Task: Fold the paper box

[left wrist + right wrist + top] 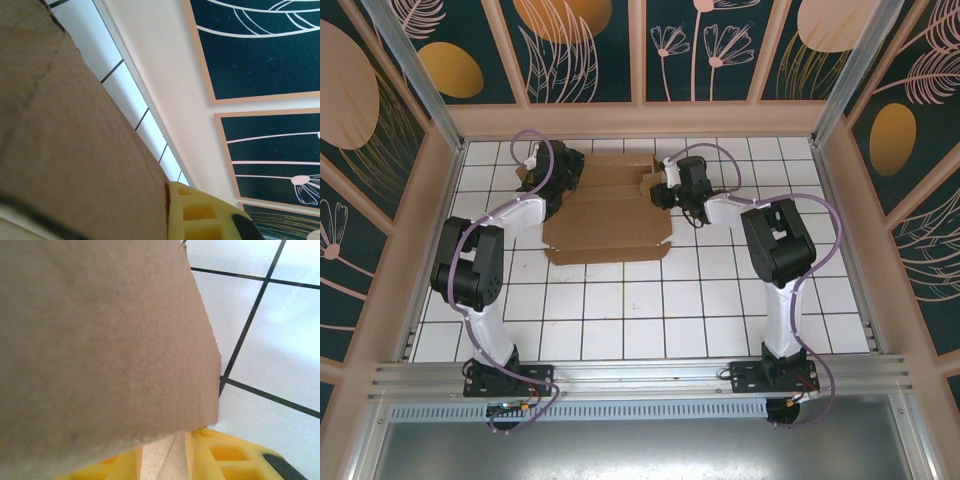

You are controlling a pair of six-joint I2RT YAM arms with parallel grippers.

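Left tool [560, 178] is at the far-left corner of the plain brown corrugated cardboard paper box [605, 215]. The paper box lies on the far half of the white tiled bench [650, 310], about midway between the bench's left and right edges and close to its far edge. Left tool is clamped fully down. In the left wrist view a brown panel runs right up against its yellow finger [200, 217] and covers where the other finger would be, so it probably pinches a side flap, but that's not certain. Likely reason for the hold: raise that flap along its crease and stop the sheet sliding.

Middle: the paper box is mostly flat, with creases and tabs visible. The near flap lies toward the bench's near edge, not folded up yet. Only the far panel and a side flap at its right end are raised, so this looks early in the task.

Right tool [658, 190] sits at the right edge of the paper box, across the sheet from the left tool. Its jaws are narrow. The right wrist view shows both yellow fingers [230, 457] with a thin strip of cardboard between them and a flap tilted up off the tiles. My read is that it is about to grip the right side flap to fold it inward. The left tool's grip likely keeps the sheet from shifting as the flaps come up. Risk: a thin flap could slip or tear at the crease if pulled unevenly.
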